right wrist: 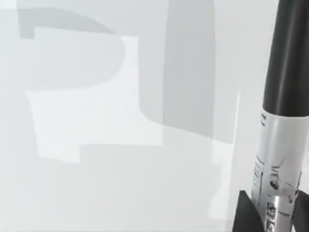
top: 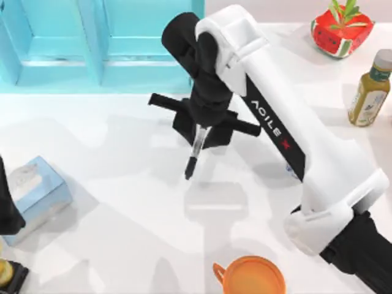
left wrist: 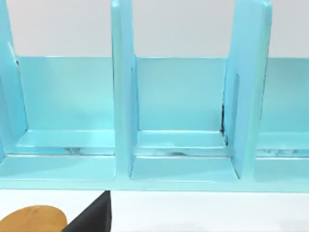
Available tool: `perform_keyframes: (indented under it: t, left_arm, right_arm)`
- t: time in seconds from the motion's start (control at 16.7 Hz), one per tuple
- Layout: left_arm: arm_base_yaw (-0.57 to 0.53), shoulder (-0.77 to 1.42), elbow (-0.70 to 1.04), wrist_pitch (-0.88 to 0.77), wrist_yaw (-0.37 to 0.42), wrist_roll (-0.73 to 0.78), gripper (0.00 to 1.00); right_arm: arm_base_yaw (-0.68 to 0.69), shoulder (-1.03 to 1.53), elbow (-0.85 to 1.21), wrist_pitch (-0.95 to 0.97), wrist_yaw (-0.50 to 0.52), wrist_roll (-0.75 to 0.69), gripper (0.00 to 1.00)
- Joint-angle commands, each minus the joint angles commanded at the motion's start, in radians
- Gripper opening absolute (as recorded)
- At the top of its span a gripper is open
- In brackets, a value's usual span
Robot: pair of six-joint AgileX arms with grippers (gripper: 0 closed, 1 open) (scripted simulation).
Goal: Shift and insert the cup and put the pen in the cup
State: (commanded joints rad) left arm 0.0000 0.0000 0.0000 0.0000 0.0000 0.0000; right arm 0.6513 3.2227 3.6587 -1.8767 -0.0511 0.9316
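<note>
Right gripper clenched on the pen, hanging tip-down mid-table: best kept vertical, carried slowly cupward; left arm parked far left.

Your right arm hides the pen's upper end and most of a blue-patterned object beneath it. The orange cup runs off the bottom edge; the left arm off the left.

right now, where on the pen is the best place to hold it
Where the right claw already has it: the pen's white labelled middle, taken from above. The pen hangs nearly upright, black tip down, so a grip above the midpoint leaves the lower length free to enter a cup.
</note>
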Motion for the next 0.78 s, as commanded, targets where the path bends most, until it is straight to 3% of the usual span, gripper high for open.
perform_keyframes:
  t: [0.48, 0.78]
  left_arm:
    - [0.0, 0.0, 0.0, 0.0, 0.0, 0.0, 1.0]
    - [0.0, 0.0, 0.0, 0.0, 0.0, 0.0, 1.0]
  right_arm:
    - [0.085, -0.065, 0.214, -0.258, 0.015, 0.088, 0.0]
    - [0.105, -0.082, 0.262, -0.318, 0.019, 0.107, 0.0]
